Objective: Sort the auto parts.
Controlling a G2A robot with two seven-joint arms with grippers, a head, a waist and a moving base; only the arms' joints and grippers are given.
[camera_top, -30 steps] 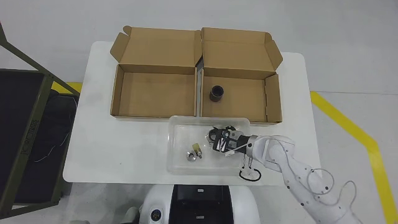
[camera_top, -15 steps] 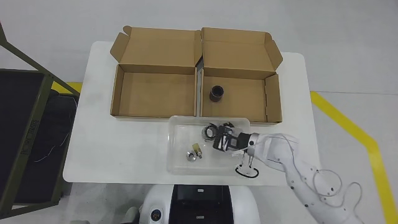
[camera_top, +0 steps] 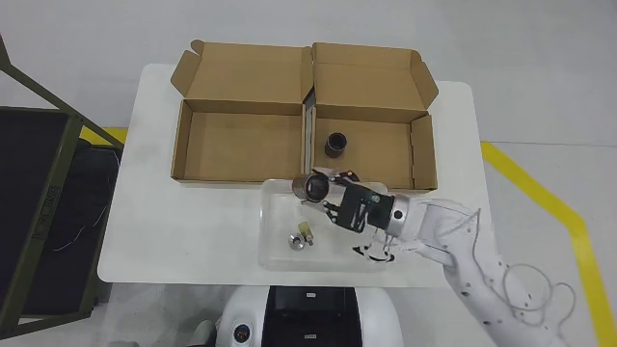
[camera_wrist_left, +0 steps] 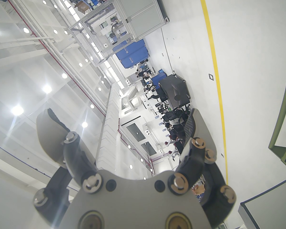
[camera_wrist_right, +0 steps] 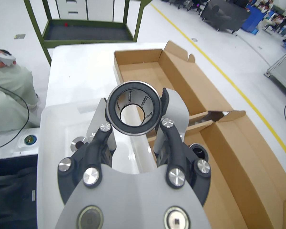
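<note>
while the right tool [camera_wrist_right: 135, 110] grips a metal sleeve [camera_top: 310, 186], above the clear tray [camera_top: 273, 217], left tool [camera_wrist_left: 120, 122] spread wide

Linear bearing [camera_wrist_right: 143, 101]: steel, dark-rimmed, bore open, clamped in right gripper [camera_wrist_right: 134, 107] above the clear tray [camera_top: 273, 251]. Dark sleeve [camera_top: 335, 144] upright in right box [camera_top: 420, 154]. Small silver part [camera_top: 298, 241] in tray.

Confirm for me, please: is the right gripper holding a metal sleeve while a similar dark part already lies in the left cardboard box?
Not quite. The top view shows the dark part in the right cardboard box, not the left one. The rest holds: the right gripper is shut on the metal sleeve.
</note>
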